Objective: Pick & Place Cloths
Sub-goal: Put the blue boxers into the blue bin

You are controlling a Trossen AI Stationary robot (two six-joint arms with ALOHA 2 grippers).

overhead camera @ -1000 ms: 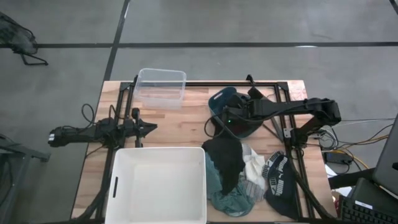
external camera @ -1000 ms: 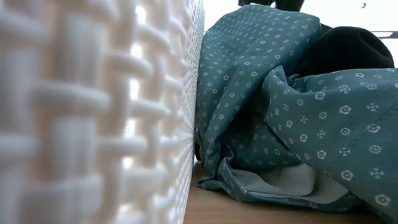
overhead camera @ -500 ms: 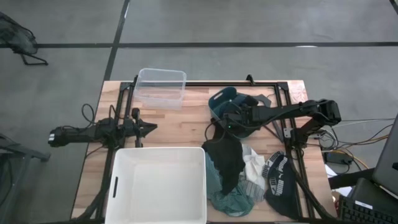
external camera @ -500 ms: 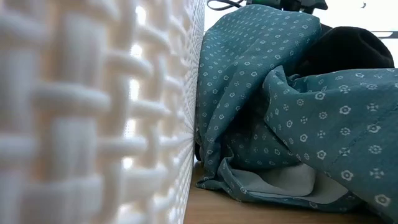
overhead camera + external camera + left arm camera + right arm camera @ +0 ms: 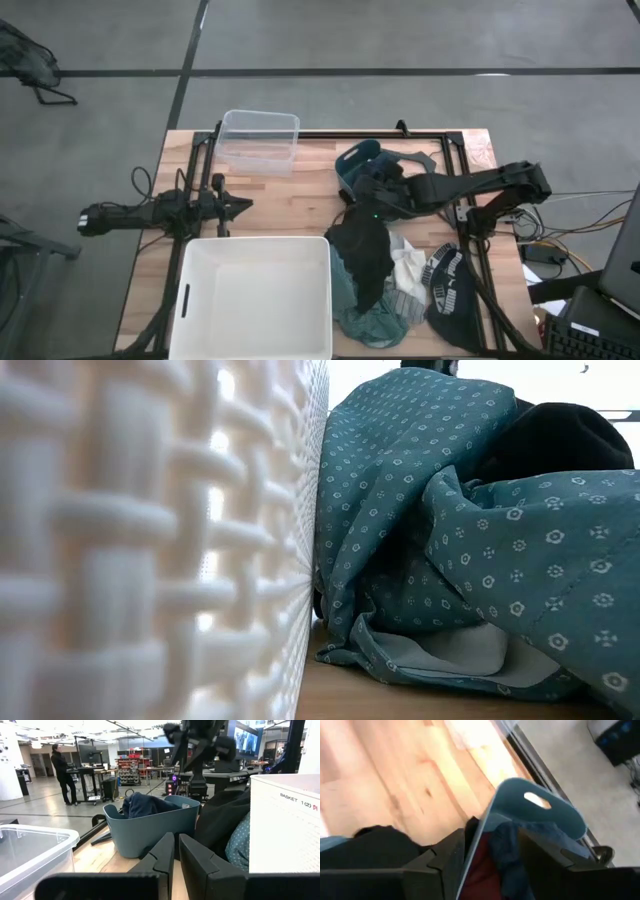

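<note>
The left gripper [image 5: 243,205] is waiting at the counter's [image 5: 300,195] left, jaws pressed together. The clear bin [image 5: 260,141] and white tub [image 5: 255,297] are sitting empty. Most cloths [image 5: 385,275] are still lying heaped right of the tub; some are filling the teal basket [image 5: 372,180], where the right gripper [image 5: 372,190] is hovering, jaws spread.

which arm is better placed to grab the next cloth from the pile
Right. The right gripper hangs over the teal basket, right beside the black cloth atop the pile. The left gripper rests shut at the table's left side, with the white tub between it and the pile.
</note>
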